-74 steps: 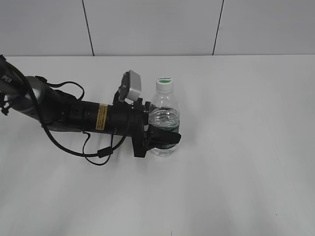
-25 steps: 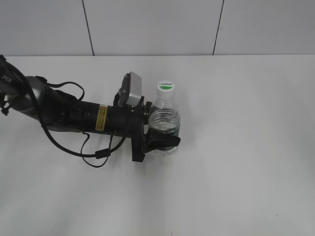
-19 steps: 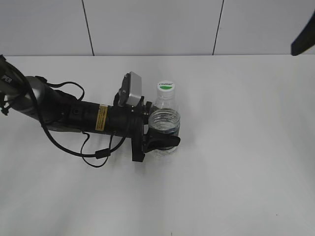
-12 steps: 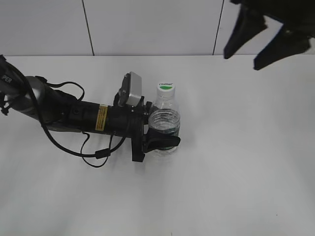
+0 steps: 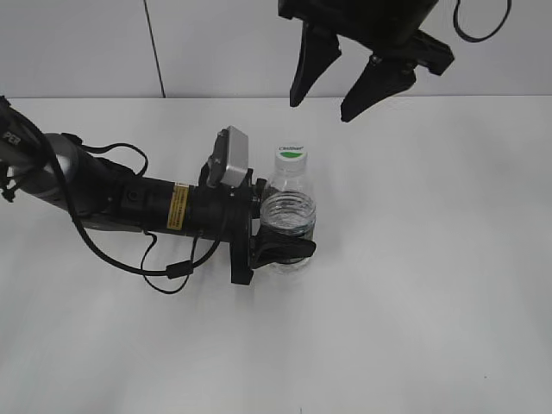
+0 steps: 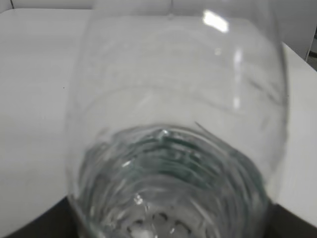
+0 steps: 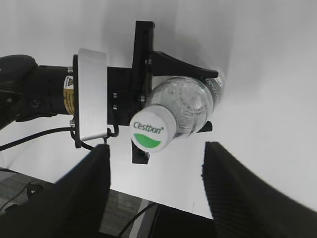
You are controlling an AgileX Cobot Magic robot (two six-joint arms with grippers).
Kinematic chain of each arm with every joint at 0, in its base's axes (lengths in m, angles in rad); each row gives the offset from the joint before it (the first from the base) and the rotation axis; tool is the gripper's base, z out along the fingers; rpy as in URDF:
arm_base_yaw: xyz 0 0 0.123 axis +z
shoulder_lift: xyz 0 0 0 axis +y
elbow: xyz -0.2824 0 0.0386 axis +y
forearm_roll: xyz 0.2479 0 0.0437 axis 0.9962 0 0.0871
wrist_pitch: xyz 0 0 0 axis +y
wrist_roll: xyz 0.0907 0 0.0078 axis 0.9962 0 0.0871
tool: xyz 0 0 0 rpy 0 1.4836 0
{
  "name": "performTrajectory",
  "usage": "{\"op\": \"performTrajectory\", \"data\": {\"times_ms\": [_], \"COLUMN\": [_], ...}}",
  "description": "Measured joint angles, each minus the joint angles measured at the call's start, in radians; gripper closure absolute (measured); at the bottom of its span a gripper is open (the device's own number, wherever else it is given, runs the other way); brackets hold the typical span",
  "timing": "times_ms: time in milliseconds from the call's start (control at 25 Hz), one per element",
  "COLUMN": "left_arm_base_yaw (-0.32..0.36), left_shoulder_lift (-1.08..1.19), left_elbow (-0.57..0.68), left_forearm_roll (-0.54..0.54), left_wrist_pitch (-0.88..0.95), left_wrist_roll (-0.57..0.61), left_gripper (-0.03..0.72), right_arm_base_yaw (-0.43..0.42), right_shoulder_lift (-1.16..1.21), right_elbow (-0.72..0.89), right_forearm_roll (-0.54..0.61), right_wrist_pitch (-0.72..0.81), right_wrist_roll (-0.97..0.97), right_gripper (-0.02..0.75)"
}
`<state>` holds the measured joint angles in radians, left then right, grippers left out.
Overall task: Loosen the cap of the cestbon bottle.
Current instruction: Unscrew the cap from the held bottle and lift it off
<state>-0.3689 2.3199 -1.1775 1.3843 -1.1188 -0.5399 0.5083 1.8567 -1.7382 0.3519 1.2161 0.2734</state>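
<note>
Cestbon bottle (image 5: 288,220) upright at desk (image 5: 431,285) centre, part-filled with water, cap (image 5: 291,153) on. Left tool (image 5: 285,233) pinches its body from 9 o'clock. Right tool (image 5: 343,90) spread, hanging at 12 o'clock.

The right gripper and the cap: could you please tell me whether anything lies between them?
Nothing does. In the right wrist view the open right gripper hangs above the cap with only air between; the exterior view agrees.

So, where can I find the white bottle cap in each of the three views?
Exterior view: the cap is just right of centre, above the middle, below the right gripper.
Left wrist view: not in it; only the clear bottle body shows.
Right wrist view: centre, slightly left and low.
Shared landmark: the bottle body.
</note>
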Motion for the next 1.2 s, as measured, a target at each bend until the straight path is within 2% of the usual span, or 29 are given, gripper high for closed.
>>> {"op": "performTrajectory", "data": {"times_ms": [160,560,1200], "left_arm_base_yaw": [0.0,0.0,0.0], "left_shoulder_lift": [0.0,0.0,0.0], "left_elbow": [0.0,0.0,0.0], "left_forearm_roll": [0.001,0.001,0.001], "left_wrist_pitch": [0.0,0.001,0.001], "left_wrist_roll": [0.0,0.0,0.0], "left_gripper": [0.286,0.286,0.286], "right_arm_base_yaw": [0.034,0.112,0.128], "right_shoulder_lift": [0.029,0.057,0.113], "right_elbow": [-0.007,-0.01,-0.018], "right_forearm_roll": [-0.01,-0.141,-0.169], "right_wrist_pitch": [0.0,0.001,-0.041], "right_wrist_roll": [0.01,0.058,0.06], "right_gripper": [0.286,0.286,0.286]}}
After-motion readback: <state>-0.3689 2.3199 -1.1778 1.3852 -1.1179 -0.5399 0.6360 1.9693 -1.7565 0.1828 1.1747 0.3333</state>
